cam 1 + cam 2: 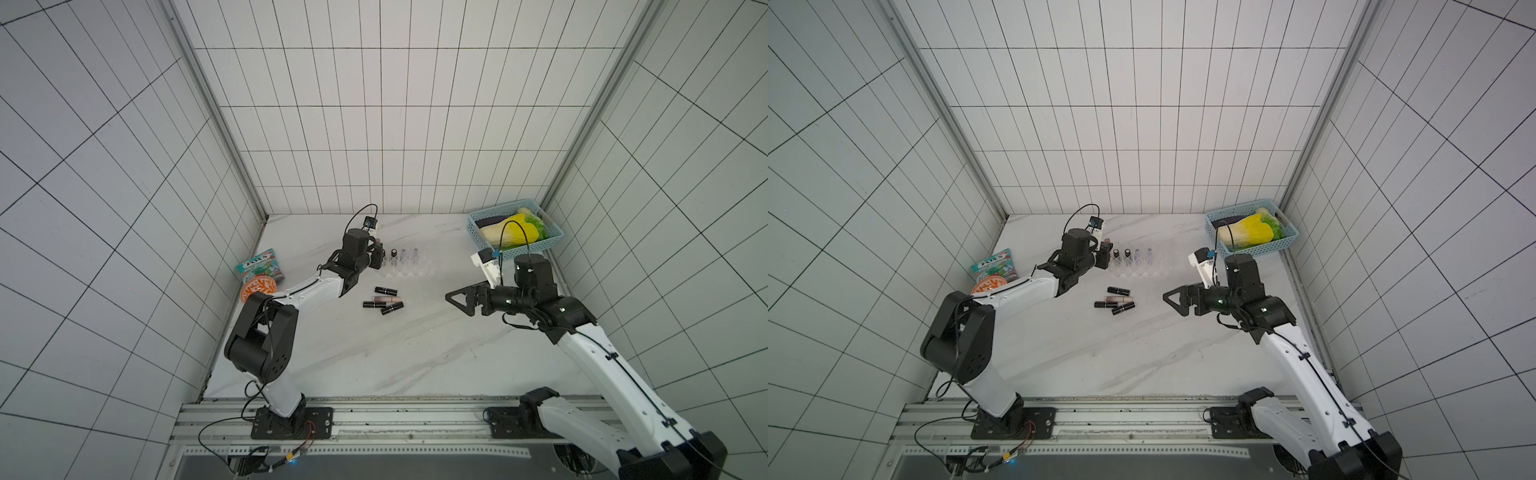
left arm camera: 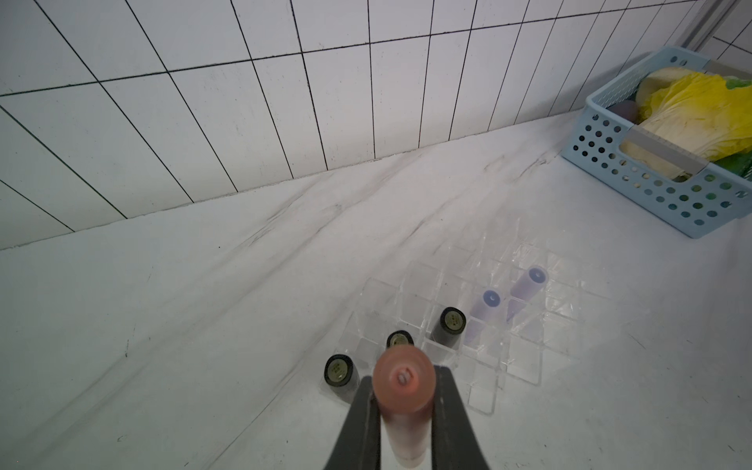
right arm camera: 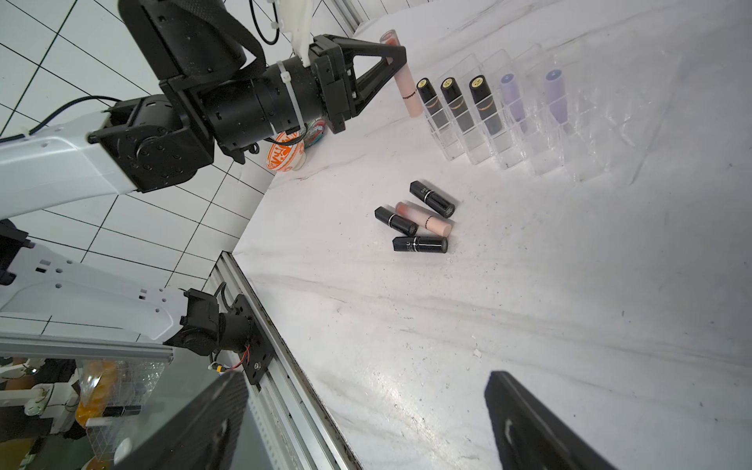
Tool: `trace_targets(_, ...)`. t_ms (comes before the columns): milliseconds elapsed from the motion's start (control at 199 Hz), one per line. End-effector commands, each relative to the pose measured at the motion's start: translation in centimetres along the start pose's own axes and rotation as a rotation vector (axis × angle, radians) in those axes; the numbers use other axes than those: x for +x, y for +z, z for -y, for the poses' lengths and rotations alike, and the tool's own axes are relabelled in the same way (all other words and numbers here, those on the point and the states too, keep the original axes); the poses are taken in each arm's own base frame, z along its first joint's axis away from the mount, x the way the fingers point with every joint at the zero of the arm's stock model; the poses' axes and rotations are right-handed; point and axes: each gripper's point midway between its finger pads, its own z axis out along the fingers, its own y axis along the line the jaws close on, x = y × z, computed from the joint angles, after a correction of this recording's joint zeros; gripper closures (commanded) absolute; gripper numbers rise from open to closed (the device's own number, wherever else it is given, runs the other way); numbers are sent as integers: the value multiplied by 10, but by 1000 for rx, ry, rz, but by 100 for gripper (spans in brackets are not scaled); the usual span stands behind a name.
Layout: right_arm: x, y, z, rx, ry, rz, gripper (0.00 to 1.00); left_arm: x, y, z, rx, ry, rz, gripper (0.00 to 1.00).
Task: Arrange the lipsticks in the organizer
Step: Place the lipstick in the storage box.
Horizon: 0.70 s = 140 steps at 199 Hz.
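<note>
A pink lipstick (image 3: 407, 87) is pinched by the left gripper (image 3: 396, 61). Its fingers (image 2: 360, 423) are pressed together on the upper part of the tube, a little under the top end. The tube is held nearly upright, slightly tilted, at the 9 o'clock end of the clear organizer (image 1: 409, 268). There it is just beside the first of three black lipsticks (image 3: 455, 99), which are standing in the row on the 12 o'clock side. Two lavender lipsticks (image 3: 513, 97) are standing further along this row, towards 3 o'clock. Whether the lower end is already over a free slot cannot be told.

The tube is judged to be light, stiff and glossy, so it can slip or swing inside such a narrow pinch. A hold across the round body, above the middle, seems suitable, because the lower part must be left free for the slot. The organizer looks like thin plastic and is probably light, so it could be pushed away if a wall is struck.

At 6 o'clock from the organizer, four loose lipsticks (image 1: 384, 300), three black and one pink, are lying close together on the marble table (image 1: 374, 365). At 3 o'clock from them the right gripper (image 3: 366, 378) is held above the table, spread wide and empty. A light-blue basket (image 1: 473, 226) with a cabbage (image 1: 513, 230) is placed at 2 o'clock from the organizer.
</note>
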Motion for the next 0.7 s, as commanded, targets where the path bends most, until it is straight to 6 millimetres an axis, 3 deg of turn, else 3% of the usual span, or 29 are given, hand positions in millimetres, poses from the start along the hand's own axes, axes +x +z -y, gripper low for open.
trace_targets(0,4,-5,0,-6,-16,18,5,-24,6,-7,-43,7,89,92)
trace_targets(346,8,-8,-3,-20,-11,20,6,-23,26,-8,-49,29,84,92)
trace_targets(698,10,-1,0,-36,0,1,7,-7,25,-7,-43,20,53,92)
